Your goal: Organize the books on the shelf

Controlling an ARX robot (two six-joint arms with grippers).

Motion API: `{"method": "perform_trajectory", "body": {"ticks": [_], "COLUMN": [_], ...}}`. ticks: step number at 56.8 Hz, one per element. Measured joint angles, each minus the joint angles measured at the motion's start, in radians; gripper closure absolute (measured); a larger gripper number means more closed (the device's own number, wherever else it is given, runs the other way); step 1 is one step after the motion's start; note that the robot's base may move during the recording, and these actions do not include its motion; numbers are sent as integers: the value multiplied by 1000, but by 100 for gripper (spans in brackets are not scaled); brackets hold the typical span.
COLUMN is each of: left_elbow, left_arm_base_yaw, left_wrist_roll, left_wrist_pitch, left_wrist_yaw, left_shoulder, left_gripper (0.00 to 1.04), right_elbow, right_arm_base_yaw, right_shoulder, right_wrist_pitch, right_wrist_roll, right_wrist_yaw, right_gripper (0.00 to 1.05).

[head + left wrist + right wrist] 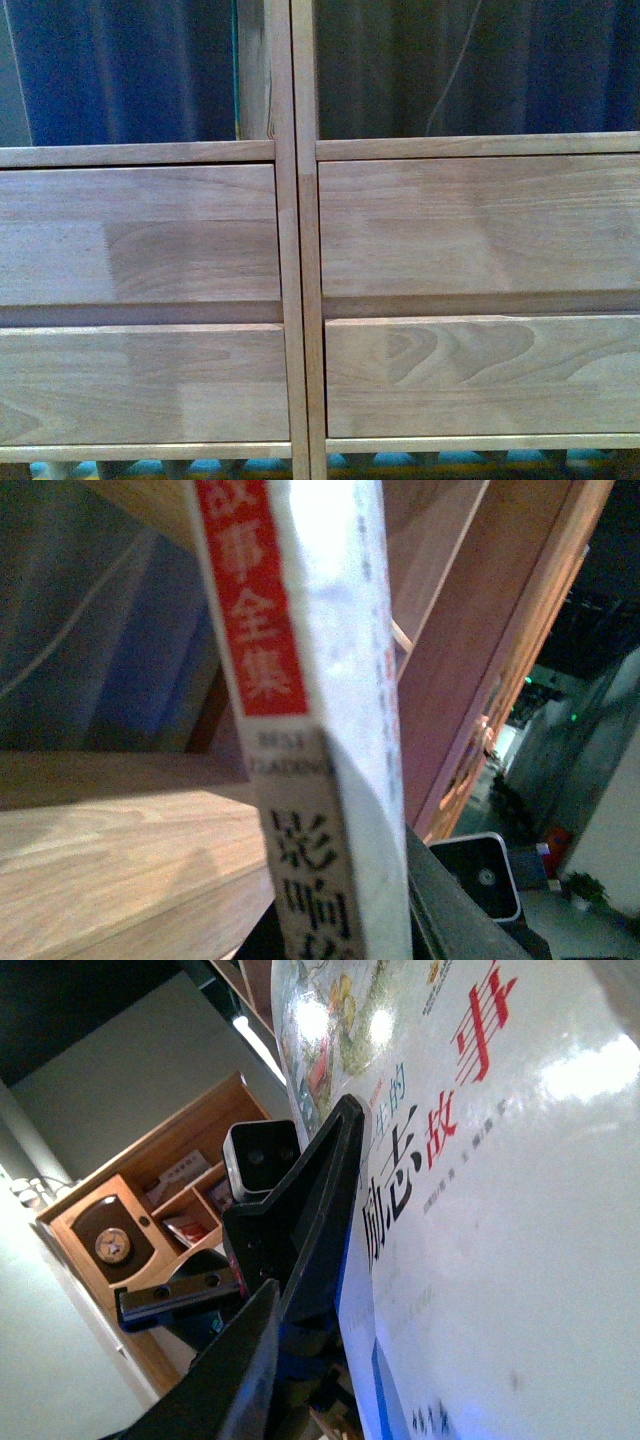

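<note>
Step in hand: getting a book into the shelf [298, 300].

- The right gripper [355, 1125] looks clamped on the book [500, 1240]. One black finger lies flat on the glossy cover; the other is hidden behind it.
- Left wrist view: a red-labelled spine [300, 680] sits close against a board of the shelf.
- I cannot tell whether the left gripper is open or closed.
- Front view: only drawer fronts [140, 240], no arms.

Next move, likely: seat the book squarely inside the shelf, then let go.
</note>
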Motion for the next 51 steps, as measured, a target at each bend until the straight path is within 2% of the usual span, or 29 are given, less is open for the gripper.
{"method": "perform_trajectory", "body": {"ticks": [3,7,10,16,20,25,34,37,51], "left_elbow": [-7,-31,-53,-89,-105,-110,-89,-55,112], "left_arm_base_yaw": [31,116,168,240,302,347,394,402,391], "left_wrist_roll": [-9,-2,47,171,288,396,545,601,740], "left_wrist_pitch": [3,-19,-54,-74,-95,-103,-122,-129,-143], "left_wrist_yaw": [-19,-66,-99,-124,-156,-198,-252,-275,-357], "left_shoulder": [-18,-78,-127,-185,-207,-199,-117,-48,183], "left_gripper": [98,98,98,98,98,98,98,98,98], "right_elbow": [-6,-15,-15,-8,26,64,101,108,53], "right_arm_base_yaw": [-21,-90,-148,-235,-306,-343,-361,-361,-314], "right_shoulder": [4,18,30,43,44,30,-14,-46,-201], "right_wrist_pitch": [-4,-7,-8,-19,-116,-254,-419,-422,-407], "right_wrist_roll": [-8,-18,-18,-12,-53,-143,-351,-412,-494], "right_wrist_yaw": [-3,-10,-14,-15,-6,16,26,26,0], "right_gripper": [30,13,6,7,7,7,7,7,7]}}
